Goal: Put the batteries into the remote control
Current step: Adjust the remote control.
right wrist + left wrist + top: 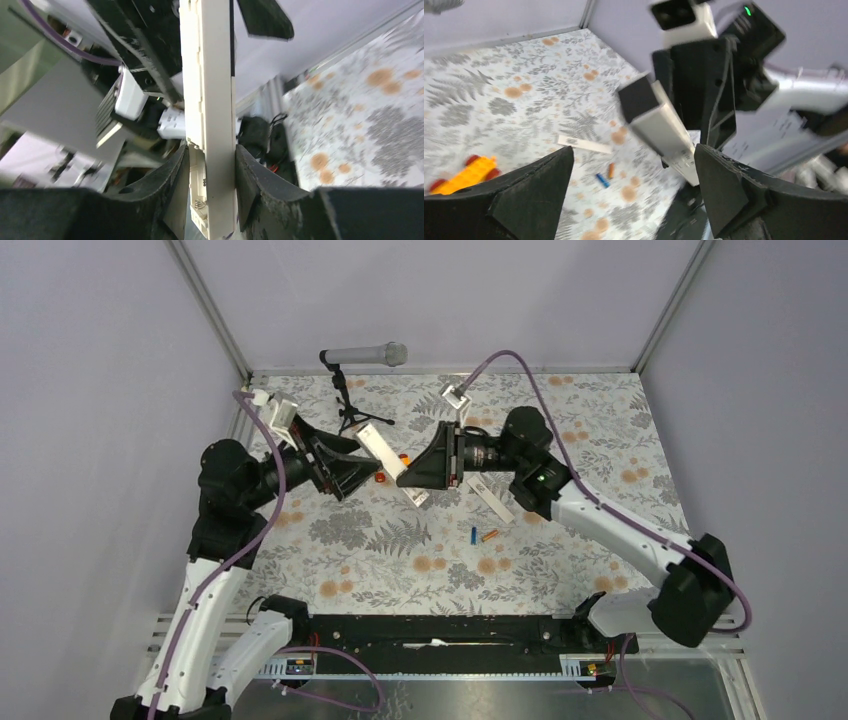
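The remote control (392, 465), a slim white bar, hangs tilted above the table. My right gripper (412, 478) is shut on its lower end, and in the right wrist view both fingers (250, 172) press the sides of the remote control (210, 95), whose open battery bay with a spring shows. My left gripper (360, 472) stands open by the upper end, touching nothing; the remote control (659, 125) passes just beyond its right finger (724, 185). The blue battery (474, 535) and the orange battery (489, 535) lie side by side on the cloth, as do the same blue battery (602, 180) and orange battery (611, 170).
The flat white back cover (491, 502) lies on the table right of the remote. An orange toy car (466, 175) sits under the two grippers. A grey microphone (365, 355) on a black tripod (352, 412) stands at the back edge.
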